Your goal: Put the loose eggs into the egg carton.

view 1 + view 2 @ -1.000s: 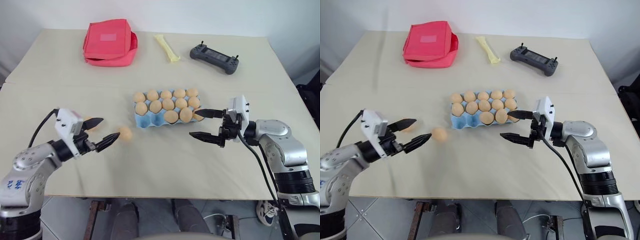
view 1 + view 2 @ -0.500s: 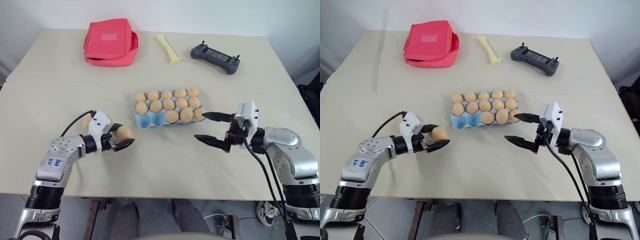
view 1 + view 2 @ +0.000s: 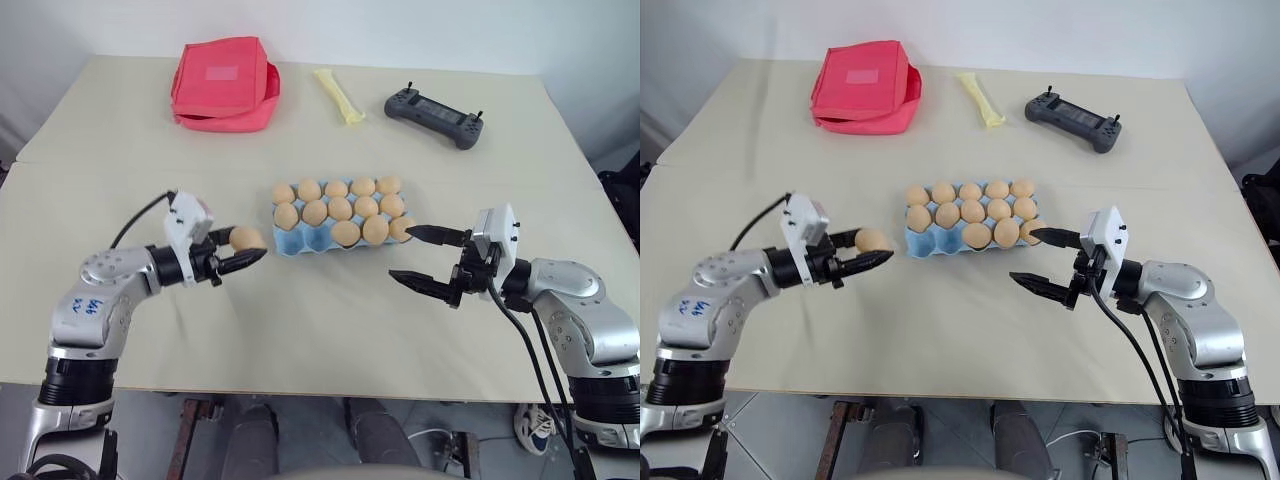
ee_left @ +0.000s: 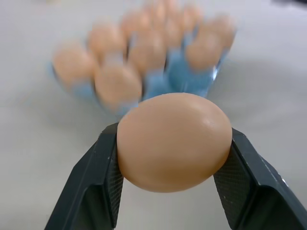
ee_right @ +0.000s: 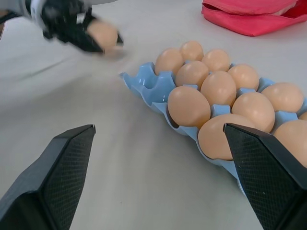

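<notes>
My left gripper is shut on one loose egg, a smooth tan-orange oval held above the table just left of the egg carton. In the left wrist view the egg sits squeezed between both black fingers. The light blue carton holds several eggs, and its front-left cups are bare. Right of the carton, my right gripper stands open with nothing between its fingers, its upper finger close to the carton's right end. The right wrist view looks along the carton to the left gripper with its egg.
At the back of the table lie a red fabric pouch, a pale yellow strip and a black handheld controller. Bare tabletop stretches in front of the carton and between the arms.
My left gripper came down around the loose egg, shut on it and lifted it off the table. The right gripper stayed open.
</notes>
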Robot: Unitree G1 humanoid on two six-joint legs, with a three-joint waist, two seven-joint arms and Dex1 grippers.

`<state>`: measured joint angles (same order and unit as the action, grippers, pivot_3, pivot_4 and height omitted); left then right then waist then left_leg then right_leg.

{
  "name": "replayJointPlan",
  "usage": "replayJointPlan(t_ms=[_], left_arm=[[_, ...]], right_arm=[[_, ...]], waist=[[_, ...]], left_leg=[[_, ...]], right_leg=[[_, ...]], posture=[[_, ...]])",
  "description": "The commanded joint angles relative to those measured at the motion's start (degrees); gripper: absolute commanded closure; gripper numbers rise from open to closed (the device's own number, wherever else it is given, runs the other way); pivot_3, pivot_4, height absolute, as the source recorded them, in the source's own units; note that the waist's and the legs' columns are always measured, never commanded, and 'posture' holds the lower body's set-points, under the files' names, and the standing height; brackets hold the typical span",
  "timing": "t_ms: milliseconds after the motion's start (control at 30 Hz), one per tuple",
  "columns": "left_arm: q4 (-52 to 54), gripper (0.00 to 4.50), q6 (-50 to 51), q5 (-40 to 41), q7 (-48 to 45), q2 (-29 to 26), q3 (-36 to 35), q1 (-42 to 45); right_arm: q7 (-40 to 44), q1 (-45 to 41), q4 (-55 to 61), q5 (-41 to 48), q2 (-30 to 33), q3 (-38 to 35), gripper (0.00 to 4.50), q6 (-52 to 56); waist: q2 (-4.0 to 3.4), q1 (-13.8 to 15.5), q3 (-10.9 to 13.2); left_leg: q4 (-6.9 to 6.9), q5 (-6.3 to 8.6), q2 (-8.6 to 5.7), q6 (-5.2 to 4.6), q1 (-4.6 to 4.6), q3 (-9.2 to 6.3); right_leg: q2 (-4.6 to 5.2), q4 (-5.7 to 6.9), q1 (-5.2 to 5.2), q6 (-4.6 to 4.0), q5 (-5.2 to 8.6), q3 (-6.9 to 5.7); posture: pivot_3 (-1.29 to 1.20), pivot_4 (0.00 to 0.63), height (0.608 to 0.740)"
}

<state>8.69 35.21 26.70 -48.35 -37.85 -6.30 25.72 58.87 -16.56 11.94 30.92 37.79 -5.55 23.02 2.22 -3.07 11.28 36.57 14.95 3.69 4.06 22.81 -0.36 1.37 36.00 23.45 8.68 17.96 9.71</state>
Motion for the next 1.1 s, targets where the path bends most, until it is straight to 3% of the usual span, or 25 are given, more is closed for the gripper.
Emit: replayJointPlan(t_ms=[33, 200, 467, 567, 700, 967, 1100], left_arm=[[0.7, 2.25, 0.69, 0.78, -1.14, 0.18, 1.76, 3.57], [-16.37, 2.25, -10.76, -7.29, -1.35, 9.52, 10.32, 13.94], [-31.93, 2.25, -20.03, -12.73, -4.13, 16.06, 14.31, 20.36], [-34.47, 1.3, -22.27, -14.22, -4.32, 16.73, 14.43, 21.29], [-31.95, 0.01, -20.85, -13.61, -4.97, 16.85, 13.64, 21.2], [-18.46, 0.01, -15.42, -8.73, -1.38, 14.59, 7.11, 17.2], [-2.86, 0.01, -3.99, -5.3, 4.86, 7.04, -3.71, 6.94]], right_arm=[[-0.9, -0.04, 1.95, 1.0, 0.69, -2.11, 0.0, -0.12], [-2.33, 0.91, 2.91, 1.11, 0.24, -2.37, 0.0, -0.26], [-3.95, 3.44, 5.32, 1.63, 0.6, -3.9, 0.0, 0.05], [-4.47, 4.3, 6.1, 1.95, 0.86, -4.45, 0.0, 0.24], [-4.83, 4.88, 6.68, 2.26, 1.08, -4.64, 0.0, 0.5], [-3.77, 2.88, 4.74, 2.2, 1.35, -3.54, 0.0, 0.52], [-1.14, 0.3, 1.44, 1.87, 1.46, -2.43, 0.0, -0.44]], waist=[[0.0, -0.08, 0.0], [-0.01, 0.58, -0.01], [-0.01, 0.01, 0.0], [-0.01, 0.02, 0.0], [-0.01, 0.06, 0.0], [-0.02, -0.12, 0.01], [-0.06, -0.99, 0.02]], left_leg=[[0.03, 0.0, 0.0, 0.0, 0.0, 0.0], [0.21, 0.0, -0.02, -0.01, 0.05, -0.05], [0.43, 0.02, -0.01, -0.04, 0.32, -0.06], [0.45, 0.03, -0.01, -0.04, 0.32, -0.06], [0.51, 0.02, -0.02, -0.05, 0.33, -0.06], [0.46, 0.01, 0.0, -0.05, 0.33, -0.07], [0.44, 0.02, 0.04, -0.05, 0.31, -0.02]], right_leg=[[0.0, 0.0, 0.0, 0.01, 0.0, 0.0], [-0.03, 0.0, -0.03, 0.06, -0.03, -0.03], [-0.06, 0.0, 0.1, 0.12, -0.07, 0.01], [-0.06, -0.02, 0.09, 0.12, -0.07, 0.02], [-0.06, 0.01, 0.06, 0.16, -0.09, 0.02], [-0.06, 0.02, 0.09, 0.18, -0.1, 0.02], [-0.06, 0.05, 0.14, 0.17, -0.1, 0.1]], posture=[[0.0, 0.15, 0.74], [0.0, 0.15, 0.74], [0.0, 0.15, 0.74], [0.0, 0.15, 0.74], [0.0, 0.15, 0.74], [0.0, 0.15, 0.74], [0.0, 0.15, 0.74]])
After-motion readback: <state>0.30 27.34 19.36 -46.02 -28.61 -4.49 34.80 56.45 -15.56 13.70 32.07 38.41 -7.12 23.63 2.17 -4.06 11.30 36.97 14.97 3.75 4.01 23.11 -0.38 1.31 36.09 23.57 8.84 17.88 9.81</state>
